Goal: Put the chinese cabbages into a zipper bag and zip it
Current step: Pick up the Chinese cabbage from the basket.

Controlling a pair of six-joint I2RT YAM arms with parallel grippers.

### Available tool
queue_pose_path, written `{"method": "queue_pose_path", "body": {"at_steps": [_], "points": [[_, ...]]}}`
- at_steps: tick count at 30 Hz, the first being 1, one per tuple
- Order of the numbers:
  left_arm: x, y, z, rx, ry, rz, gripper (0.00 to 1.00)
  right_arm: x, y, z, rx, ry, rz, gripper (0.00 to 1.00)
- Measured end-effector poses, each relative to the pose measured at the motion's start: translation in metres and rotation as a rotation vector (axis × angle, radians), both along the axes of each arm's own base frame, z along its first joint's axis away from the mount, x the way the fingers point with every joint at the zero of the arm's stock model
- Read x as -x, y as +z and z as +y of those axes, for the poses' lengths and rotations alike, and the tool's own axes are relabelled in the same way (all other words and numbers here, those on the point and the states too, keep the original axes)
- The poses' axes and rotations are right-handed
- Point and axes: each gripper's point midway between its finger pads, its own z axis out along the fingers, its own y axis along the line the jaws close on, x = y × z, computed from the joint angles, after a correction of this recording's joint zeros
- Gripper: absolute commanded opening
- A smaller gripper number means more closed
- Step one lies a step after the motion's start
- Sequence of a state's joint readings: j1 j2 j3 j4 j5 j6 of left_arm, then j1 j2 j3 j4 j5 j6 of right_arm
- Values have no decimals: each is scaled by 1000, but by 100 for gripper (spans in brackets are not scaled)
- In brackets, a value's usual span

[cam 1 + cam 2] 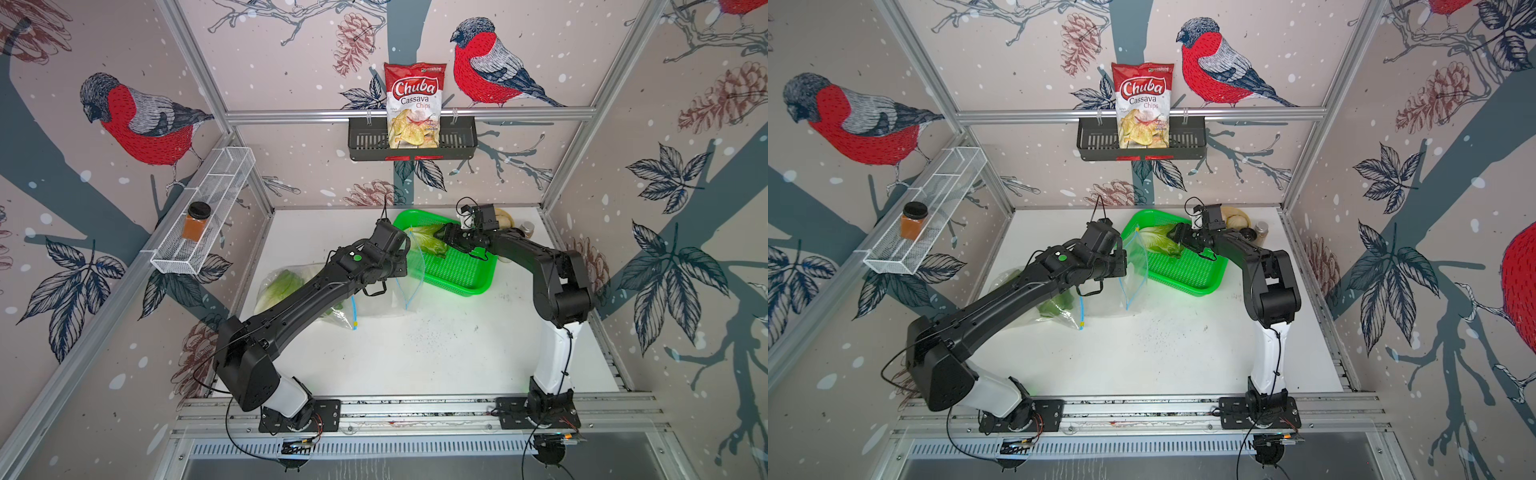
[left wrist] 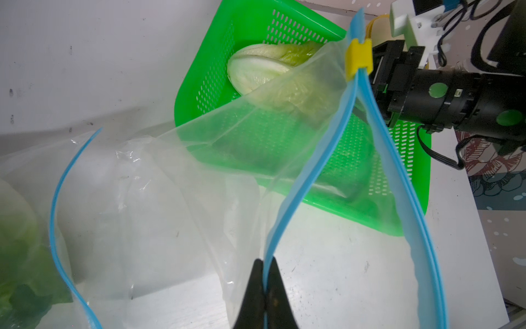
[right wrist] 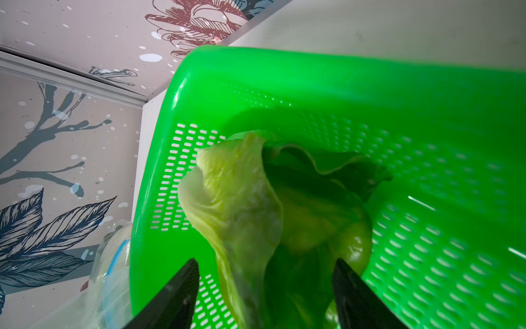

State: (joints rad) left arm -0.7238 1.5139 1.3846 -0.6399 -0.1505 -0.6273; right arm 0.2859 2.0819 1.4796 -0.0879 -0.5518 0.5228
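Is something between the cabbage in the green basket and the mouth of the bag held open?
Nothing visible blocks it. The right gripper straddles the cabbage in the green basket; the left gripper pinches one blue rim of the zipper bag, whose mouth gapes beside the basket. Only the basket's wall must be cleared.

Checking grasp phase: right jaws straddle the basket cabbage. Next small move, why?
Probably close the right gripper on the cabbage: open jaws straddle it in the green basket, and the left gripper holds the zipper bag up by its rim, mouth open.
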Motion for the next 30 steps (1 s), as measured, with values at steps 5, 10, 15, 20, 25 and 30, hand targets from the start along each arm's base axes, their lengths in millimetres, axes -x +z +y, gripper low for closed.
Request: {"method": "queue_pose_path", "body": {"at_steps": [5,10,15,20,25,30], "points": [[-2,-1,-2,-6,-2,1,0,1,-4,11,-32,40,9,42],[-4,-1,-2,-11,0,-3,0,0,6,18,-77,71,-22,22],[-5,2,-2,-9,2,-9,0,1,14,19,-111,74,-31,5],[-5,3,-2,-8,2,-12,0,3,47,17,-137,62,-88,0],[-5,4,-2,-6,1,-13,0,7,86,13,-148,54,-164,0],[-9,4,-6,-10,-9,-12,0,25,125,-4,-123,29,-221,0]]}}
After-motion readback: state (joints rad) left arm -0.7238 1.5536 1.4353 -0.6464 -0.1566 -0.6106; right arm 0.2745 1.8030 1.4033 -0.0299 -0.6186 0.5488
